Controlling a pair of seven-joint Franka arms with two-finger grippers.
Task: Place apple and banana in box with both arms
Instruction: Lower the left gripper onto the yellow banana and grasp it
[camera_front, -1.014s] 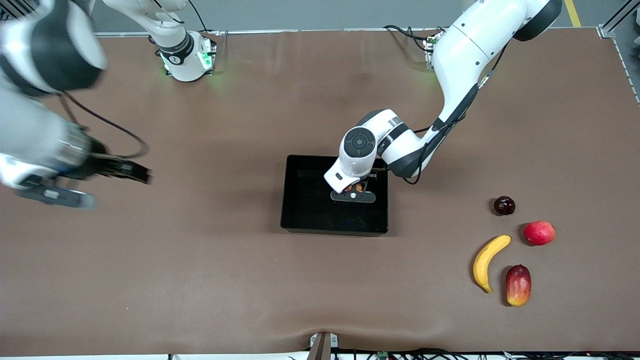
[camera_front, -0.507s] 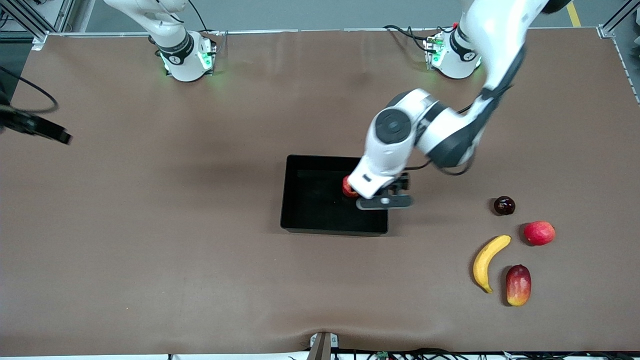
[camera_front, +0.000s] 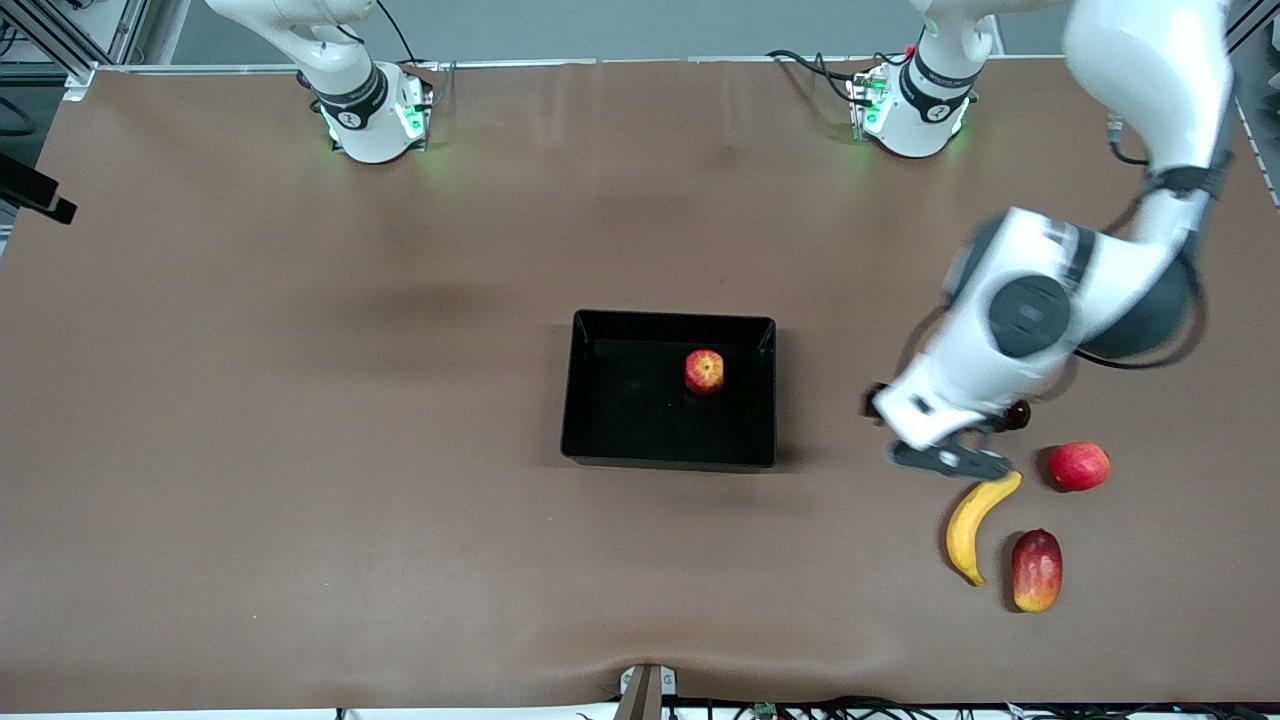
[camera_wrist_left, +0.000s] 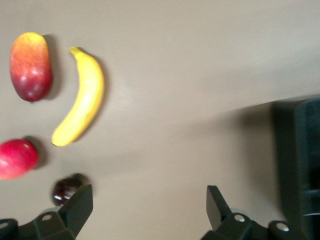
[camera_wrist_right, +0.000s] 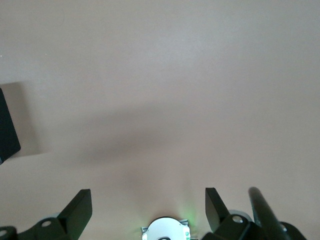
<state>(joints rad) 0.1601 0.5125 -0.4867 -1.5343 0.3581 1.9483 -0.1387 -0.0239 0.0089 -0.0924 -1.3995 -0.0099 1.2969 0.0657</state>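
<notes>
The apple (camera_front: 704, 371), red with yellow patches, lies in the black box (camera_front: 668, 318) at the table's middle. The banana (camera_front: 975, 525) lies on the table toward the left arm's end; it also shows in the left wrist view (camera_wrist_left: 82, 97). My left gripper (camera_front: 940, 455) is open and empty, over the table between the box and the banana's upper tip; its open fingers show in its wrist view (camera_wrist_left: 148, 200). My right gripper (camera_wrist_right: 147, 200) is open and empty over bare table at the right arm's end; only a black part (camera_front: 38, 192) shows in the front view.
A red-yellow mango (camera_front: 1037, 570) lies beside the banana. A red-pink round fruit (camera_front: 1078, 466) and a dark maroon fruit (camera_front: 1018, 414), partly hidden by the left arm, lie near its upper tip. The right arm's base (camera_wrist_right: 165, 232) shows in the right wrist view.
My left gripper let go of the apple in the box and swung toward the fruits at the left arm's end. My right arm drew back toward its end of the table.
</notes>
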